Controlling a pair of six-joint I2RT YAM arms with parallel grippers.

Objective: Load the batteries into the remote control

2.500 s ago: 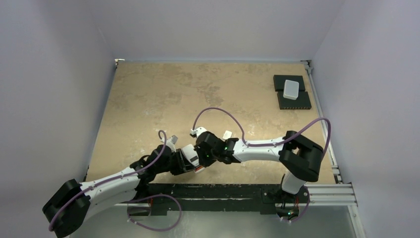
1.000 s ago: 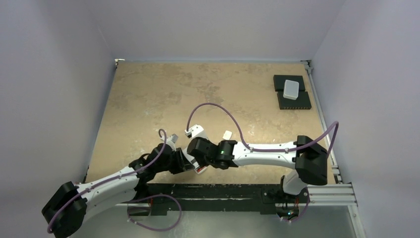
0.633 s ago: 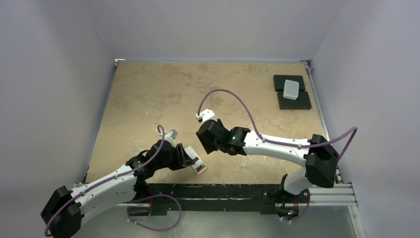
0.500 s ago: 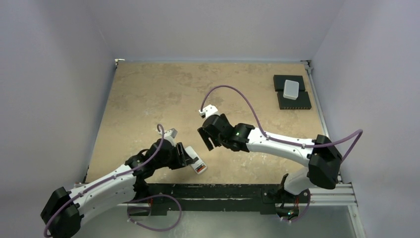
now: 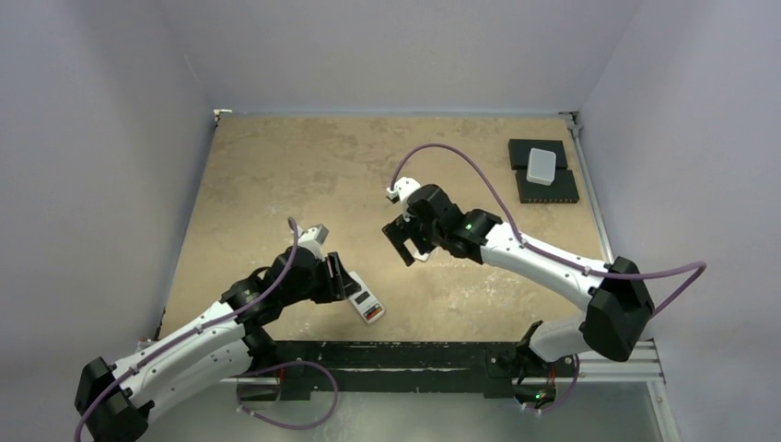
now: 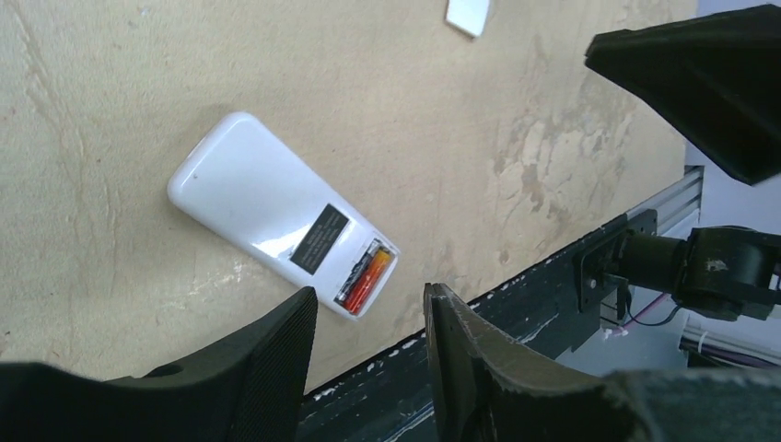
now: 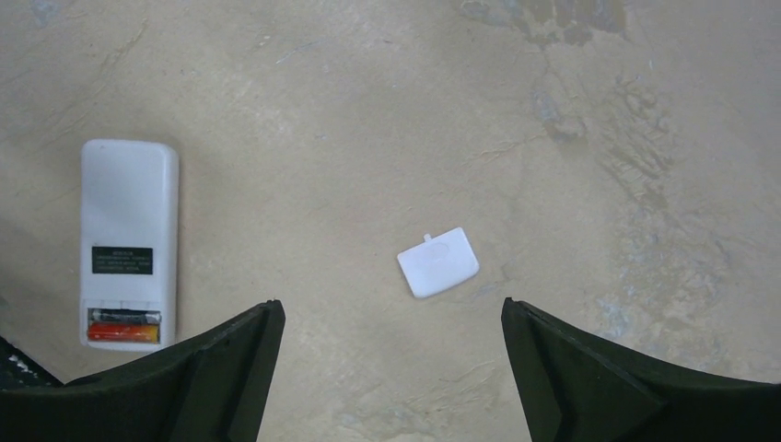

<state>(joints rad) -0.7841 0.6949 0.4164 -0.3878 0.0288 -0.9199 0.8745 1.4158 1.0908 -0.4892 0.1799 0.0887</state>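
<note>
- Tan mottled tabletop [image 5: 276, 175] fills a pale-walled booth. The remote control [image 6: 267, 203] lies back-up near its 6 o'clock edge, just short of the black rail [image 5: 414, 354], and neither arm touches it.
- Both batteries [image 6: 365, 273] sit side by side in the open bay at the remote's 5 o'clock end. Whether they are fully seated cannot be told.
- With the bay uncovered, a knock or tilt could roll the cells out. The near edge is close enough that they might drop off the table.
- The left gripper [image 6: 368, 313] hovers just beside the remote's 10 o'clock end, jaws part-spread and holding nothing. A careless sweep from there would shove the remote toward the rail.
- The battery cover [image 7: 438, 262] lies loose at about 1 o'clock from the remote, apart from it. Being thin and flat, it would probably skid or slip out of a pinch.
- The right gripper [image 7: 389, 313] hangs above the cover, jaws spread wide and empty.
- The two arms sit near each other, so reaching together risks a clash.
- Far off at 2 o'clock, a white box [image 5: 542, 165] rests on black pads [image 5: 548, 191]. Nothing lies between cover and remote.
</note>
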